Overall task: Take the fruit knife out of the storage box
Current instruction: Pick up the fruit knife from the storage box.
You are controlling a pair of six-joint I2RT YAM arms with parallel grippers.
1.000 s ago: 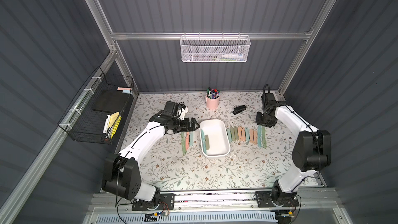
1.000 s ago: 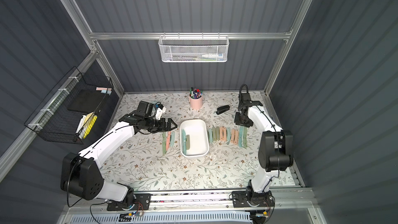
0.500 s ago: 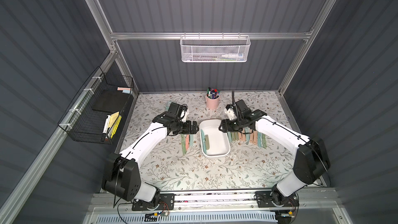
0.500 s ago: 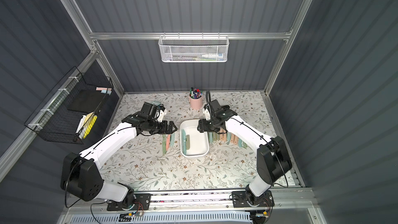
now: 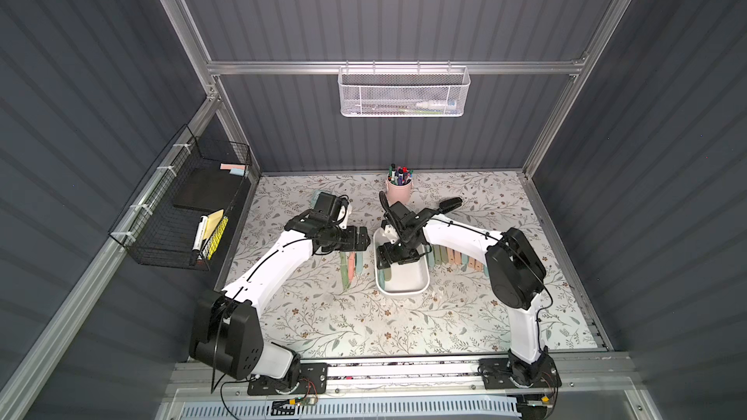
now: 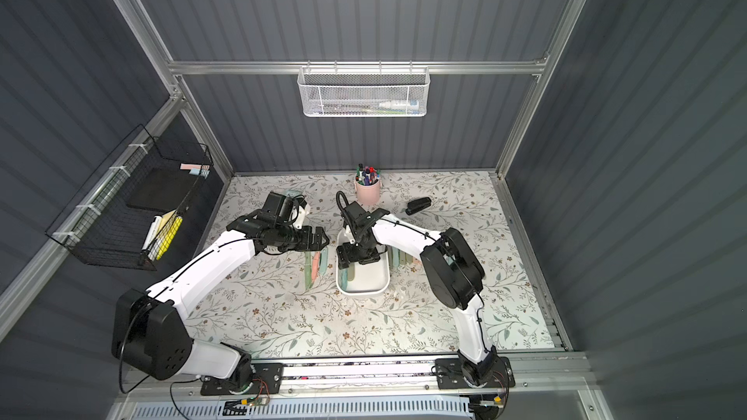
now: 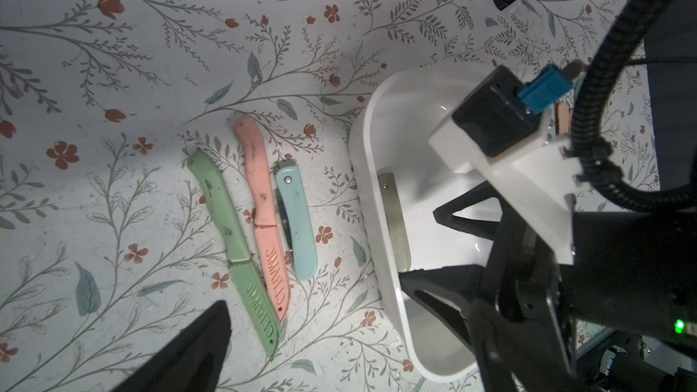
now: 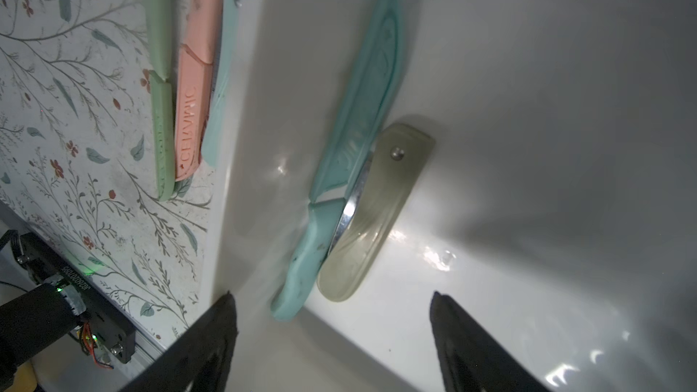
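**A:** Where were the knives?

**B:** Two lay inside the storage box (image 8: 264, 69), against the wall on the robot's left side. A teal sheathed knife (image 8: 358, 126) lay nearest that wall. An olive folding knife (image 8: 377, 213) lay beside it, touching it and overlapping its handle end.

**A:** And the box?

**B:** It sat flat near the middle of the floral desk (image 5: 343, 317).

**A:** Did either hand have hold of anything?

**B:** No. The right hand (image 8: 332, 296) hung over the box with its jaws spread wide and pointing down into it. The handle ends of both knives lay below the gap, and neither finger touched them. The left hand (image 6: 322, 240) was fully open too and gripped nothing. It hovered just left of the box.

**A:** What lay under the left hand?

**B:** Three knives lay side by side on the desk: a green sheathed knife (image 7: 234, 243), a pink sheathed knife (image 7: 264, 220) and a pale blue folding knife (image 7: 296, 220). The blue one was closest to the box.

**A:** What about the other side?

**B:** A row of pastel knives (image 5: 456, 256) lay on the desk just right of the box, partly hidden by the right arm.

**A:** And farther out?

**B:** A pink pen cup (image 5: 399, 191) and a black stapler (image 5: 450, 204) stood toward the back wall. A white mesh basket (image 5: 402, 92) hung on that wall, and a black wire basket (image 5: 182, 212) on the left one.
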